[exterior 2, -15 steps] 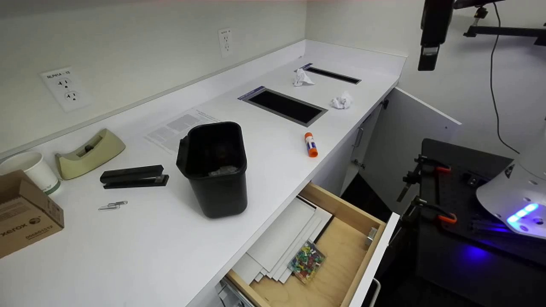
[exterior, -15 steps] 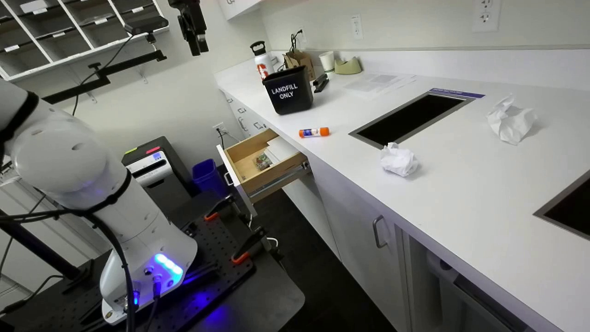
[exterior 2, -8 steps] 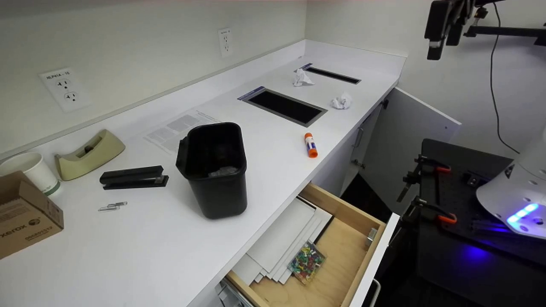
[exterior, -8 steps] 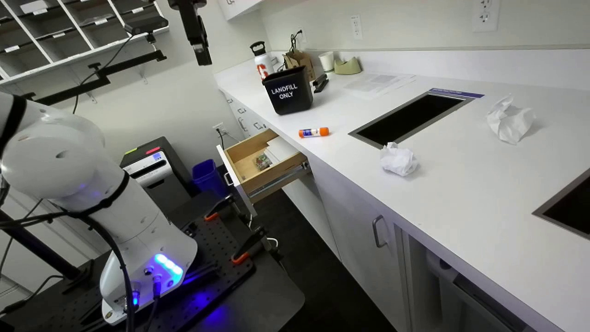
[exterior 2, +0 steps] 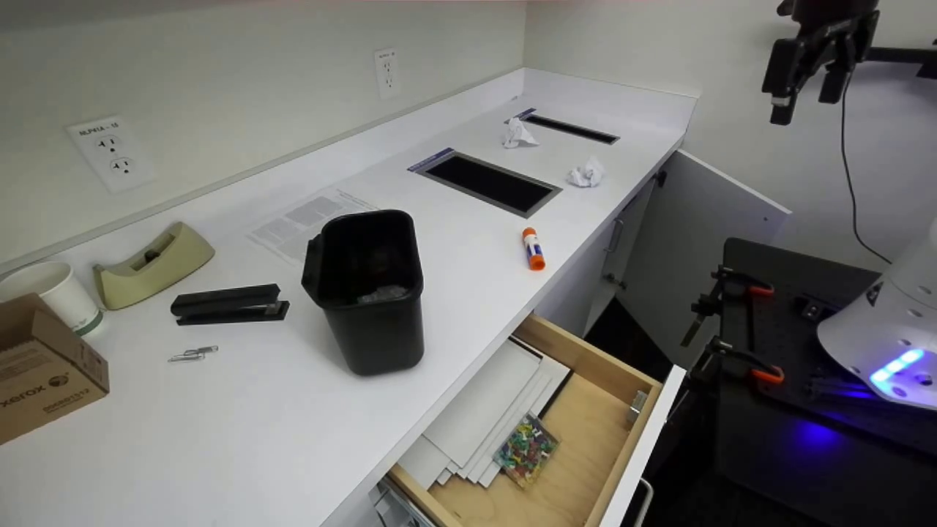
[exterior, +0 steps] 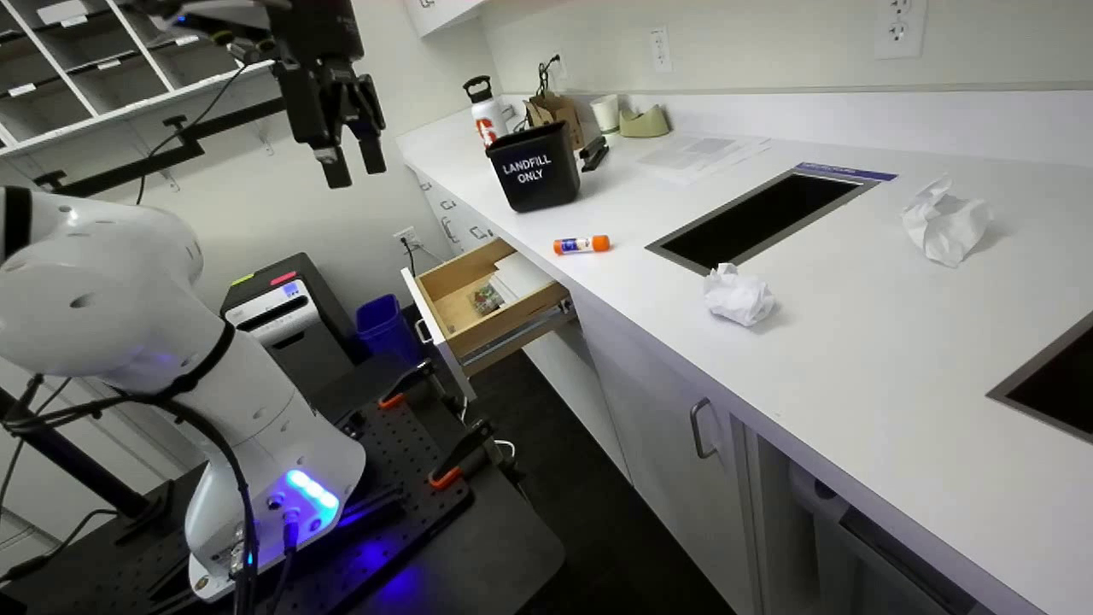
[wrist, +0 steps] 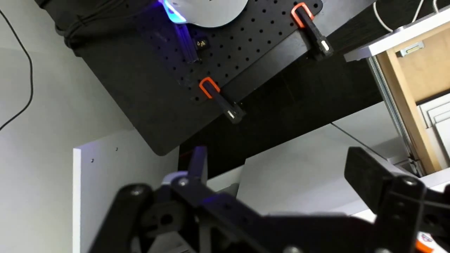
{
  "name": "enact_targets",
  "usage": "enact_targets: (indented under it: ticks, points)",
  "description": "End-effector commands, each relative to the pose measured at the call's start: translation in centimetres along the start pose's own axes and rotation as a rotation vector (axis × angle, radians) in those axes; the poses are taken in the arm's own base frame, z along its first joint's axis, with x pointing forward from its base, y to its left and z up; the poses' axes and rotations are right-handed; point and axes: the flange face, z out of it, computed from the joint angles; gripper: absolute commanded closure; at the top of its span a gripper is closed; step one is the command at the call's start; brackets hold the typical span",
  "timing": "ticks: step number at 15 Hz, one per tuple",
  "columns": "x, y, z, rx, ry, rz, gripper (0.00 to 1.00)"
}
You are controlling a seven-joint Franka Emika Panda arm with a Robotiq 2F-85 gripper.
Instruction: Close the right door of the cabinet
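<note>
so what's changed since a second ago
In an exterior view, the gripper has come lower and turned, its fingers now seen apart with nothing between them; the arm has shifted left in the picture. Nothing visibly grasped or released. The right cabinet door stays open, drawer pulled out, glue stick unmoved.

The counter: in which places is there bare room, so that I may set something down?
Bare counter lies between the clips, the bin and the front edge. Another patch lies between the front paper ball and the slot farther from the bin. Crowded: box, cup, tape dispenser and stapler, close together.
</note>
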Motion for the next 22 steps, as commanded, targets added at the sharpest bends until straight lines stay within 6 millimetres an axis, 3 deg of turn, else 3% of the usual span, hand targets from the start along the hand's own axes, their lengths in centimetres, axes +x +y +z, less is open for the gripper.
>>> enact_targets:
  ticks: [1, 3, 6, 8, 11, 14, 19, 20, 22]
  points:
    - [-0.1, 0.0, -0.1, 0.0, 0.002, 0.004, 0.0]
    - [2.2, 1.0, -1.1, 0.025, 0.014, 0.111, 0.0]
    - [6.1, 7.2, -1.4, 0.079, 0.019, 0.288, 0.0]
    - [8.0, 12.5, -0.4, 0.111, 0.015, 0.402, 0.0]
    - [9.5, 19.4, 2.8, 0.188, 0.01, 0.588, 0.0]
    - [9.5, 24.6, 6.7, 0.286, 0.015, 0.76, 0.0]
    - [8.7, 29.9, 12.5, 0.392, 0.026, 1.023, 0.0]
    - [8.8, 29.1, 11.0, 0.366, 0.026, 0.927, 0.0]
    - [8.6, 29.6, 11.7, 0.364, 0.021, 0.935, 0.0]
